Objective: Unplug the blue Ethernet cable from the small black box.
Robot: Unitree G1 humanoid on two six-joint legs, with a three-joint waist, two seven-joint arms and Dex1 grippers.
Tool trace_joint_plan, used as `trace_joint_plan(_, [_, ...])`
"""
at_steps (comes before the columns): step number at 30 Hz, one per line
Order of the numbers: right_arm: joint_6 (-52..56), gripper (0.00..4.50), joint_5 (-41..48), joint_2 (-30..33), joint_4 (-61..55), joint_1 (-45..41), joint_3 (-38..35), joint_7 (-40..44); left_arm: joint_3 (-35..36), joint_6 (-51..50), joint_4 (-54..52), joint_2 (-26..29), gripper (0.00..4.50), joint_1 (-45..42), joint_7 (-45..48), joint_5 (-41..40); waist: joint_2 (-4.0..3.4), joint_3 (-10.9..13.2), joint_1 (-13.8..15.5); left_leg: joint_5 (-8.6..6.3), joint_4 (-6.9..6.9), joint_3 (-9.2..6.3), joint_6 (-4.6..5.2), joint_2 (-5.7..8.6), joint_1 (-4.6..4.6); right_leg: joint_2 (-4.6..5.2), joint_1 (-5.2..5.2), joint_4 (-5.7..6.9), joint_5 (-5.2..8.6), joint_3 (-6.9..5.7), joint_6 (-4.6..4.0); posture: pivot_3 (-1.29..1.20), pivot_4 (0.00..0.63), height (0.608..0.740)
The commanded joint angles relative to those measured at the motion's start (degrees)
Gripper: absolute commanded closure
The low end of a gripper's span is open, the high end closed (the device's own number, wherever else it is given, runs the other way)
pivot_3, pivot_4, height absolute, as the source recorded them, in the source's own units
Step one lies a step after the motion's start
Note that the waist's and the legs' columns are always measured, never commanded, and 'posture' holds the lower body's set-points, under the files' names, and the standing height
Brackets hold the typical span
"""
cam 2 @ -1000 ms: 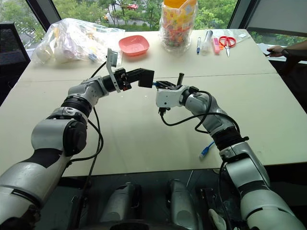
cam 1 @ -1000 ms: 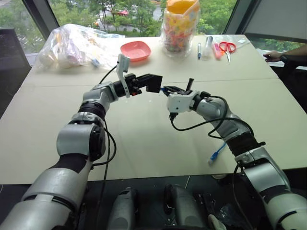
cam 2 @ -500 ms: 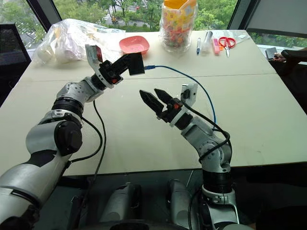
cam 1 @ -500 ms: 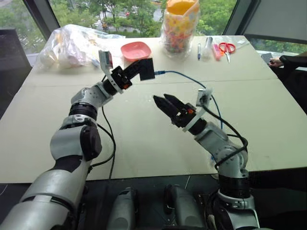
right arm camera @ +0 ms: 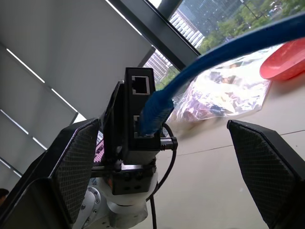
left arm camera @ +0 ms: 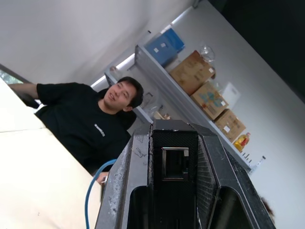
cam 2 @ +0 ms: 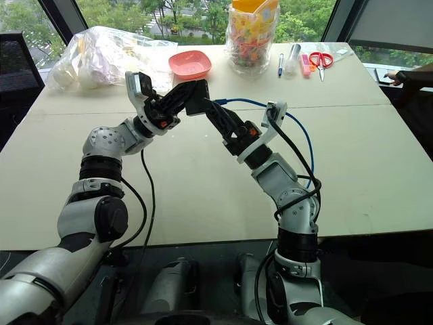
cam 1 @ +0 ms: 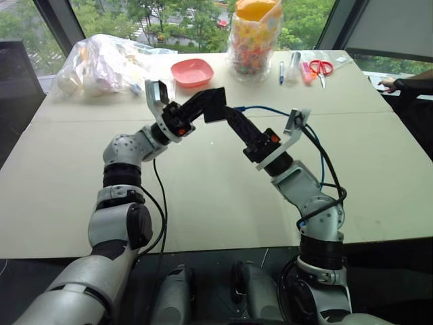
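Counter [cam 1: 203, 189] below both arms bare; bag [cam 1: 101, 64], bowl [cam 1: 191, 71], jar [cam 1: 254, 40] crowd far edge.

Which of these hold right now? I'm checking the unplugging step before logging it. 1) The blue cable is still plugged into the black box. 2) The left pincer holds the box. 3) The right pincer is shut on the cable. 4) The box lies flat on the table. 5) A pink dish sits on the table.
1) True: the blue Ethernet cable sits in the lower port of the small black box.
2) True: the left pincer is shut on the box.
3) False: the right pincer is open, fingers wide of the plug.
4) False: the box is held up above the table.
5) True: the pink dish sits at the far side.
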State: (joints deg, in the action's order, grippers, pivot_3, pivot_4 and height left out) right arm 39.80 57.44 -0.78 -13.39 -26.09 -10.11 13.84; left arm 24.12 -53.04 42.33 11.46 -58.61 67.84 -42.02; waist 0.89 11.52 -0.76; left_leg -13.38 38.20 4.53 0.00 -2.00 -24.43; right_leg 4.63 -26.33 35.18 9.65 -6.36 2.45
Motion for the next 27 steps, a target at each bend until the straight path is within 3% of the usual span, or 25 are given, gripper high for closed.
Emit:
trace_joint_plan(1, [-1.2, 0.05, 0.56, 0.06, -1.15, -1.41, 0.28, 0.53, -0.11, -0.13, -2.09, 0.05, 3.99, -0.18, -0.44, -2.11, 0.0, 0.0, 0.0, 0.0, 0.0, 0.0, 0.0, 0.0, 0.0, 0.0, 0.0, 0.0, 0.0, 0.0, 0.0, 0.0, 0.15, 0.74])
trace_joint_plan(3, [-1.43, 0.05, 0.66, 0.02, -1.06, -1.42, 0.32, 0.48, -0.35, -0.26, -2.32, 0.1, 3.99, -0.07, -0.54, -2.44, 0.0, 0.0, 0.01, 0.0, 0.0, 0.0, 0.0, 0.0, -0.01, 0.0, 0.0, 0.0, 0.0, 0.0, 0.0, 0.0, 0.15, 0.74])
trace_joint_plan(5, [-1.94, 0.58, 0.86, -0.37, -0.83, -1.48, 0.14, 0.43, -0.62, -0.4, -2.64, 0.09, 3.99, 0.12, -0.68, -2.78, 0.0, 0.0, 0.01, 0.0, 0.0, 0.0, 0.0, 0.0, -0.01, 0.0, -0.01, -0.01, 0.0, 0.0, 0.0, 0.0, 0.15, 0.74])
trace_joint_plan(7, [-2.38, 1.41, 0.91, -0.59, -0.71, -1.52, 0.15, 0.51, -0.84, -0.49, -2.91, 0.12, 3.99, 0.32, -0.83, -3.05, 0.0, 0.0, 0.01, 0.0, 0.0, 0.0, 0.0, 0.0, -0.01, 0.0, 0.0, -0.01, 0.0, 0.0, 0.0, 0.0, 0.15, 0.74])
trace_joint_plan(13, [-2.75, 4.47, 1.6, -1.09, -0.53, -1.67, 0.19, 0.77, -0.99, -0.57, -3.49, 0.16, 3.99, 0.69, -1.55, -3.77, 0.0, 0.0, -0.02, 0.0, -0.01, -0.01, 0.0, -0.01, -0.01, -0.01, -0.01, -0.01, 0.01, 0.0, 0.0, 0.0, 0.15, 0.74])
trace_joint_plan(23, [-3.51, 4.47, 1.69, 0.04, 1.68, -2.02, -1.95, -0.79, 0.02, 2.37, -2.79, 2.68, 3.99, 1.31, -3.5, -2.99, 0.0, 0.0, 0.0, 0.0, -0.01, -0.01, 0.0, 0.0, -0.02, 0.0, -0.01, -0.02, 0.01, 0.0, 0.0, 0.0, 0.15, 0.74])
trace_joint_plan(27, [-4.38, 4.47, 0.09, 10.32, 7.87, -6.66, -8.29, 0.09, 2.59, 3.59, -1.32, 9.09, 3.99, 2.34, -3.87, -3.18, 0.0, 0.0, -0.14, 0.0, 0.0, 0.01, 0.0, 0.0, -0.01, 0.01, -0.03, -0.02, 0.0, 0.0, 0.0, 0.0, 0.15, 0.74])
